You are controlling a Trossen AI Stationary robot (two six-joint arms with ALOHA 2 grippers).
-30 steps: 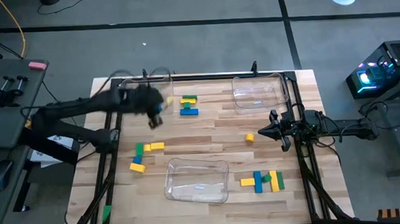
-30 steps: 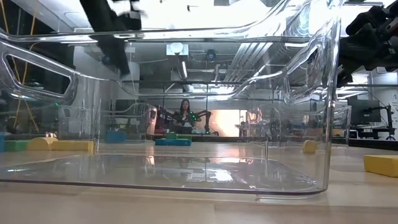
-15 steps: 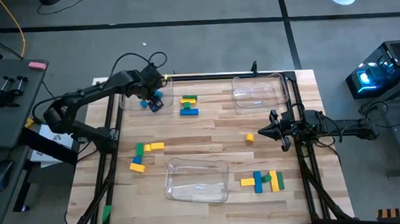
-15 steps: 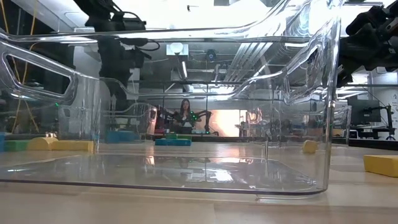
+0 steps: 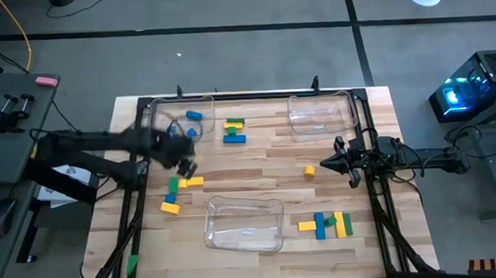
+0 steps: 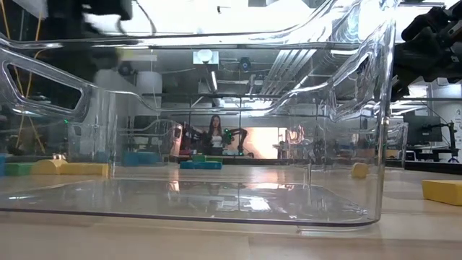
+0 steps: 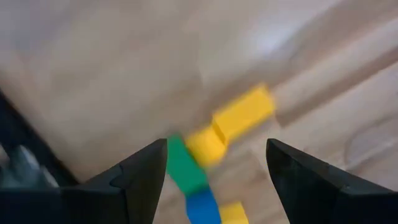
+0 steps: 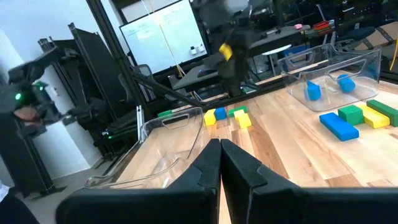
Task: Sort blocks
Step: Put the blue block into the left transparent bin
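The left gripper [image 5: 184, 162] is now hanging over the wooden counter [image 5: 258, 168] just above the yellow, green and blue blocks [image 5: 179, 187] near the left edge, having swung back from the clear tray at the far left corner [image 5: 172, 117], where it was a moment ago; its fingers [image 7: 143, 180] are standing wide apart with nothing between them, and the arm is blurring with motion. Three blue blocks [image 5: 191, 123] are lying inside that far left tray, one apparently longer and the other two smaller, though the view is too small to be sure. The right gripper [image 5: 326, 165] is staying where it was at the right side of the counter, its fingers pressed together and empty, just beside a small yellow block [image 5: 309, 171]. The clear plastic tray at the far right [image 5: 319, 115] and the one at the near middle [image 5: 244, 224] are both holding nothing. A green, yellow and blue cluster [image 5: 234, 129] is sitting between the two far trays, and another mixed cluster [image 5: 326, 224] is lying near the right front.
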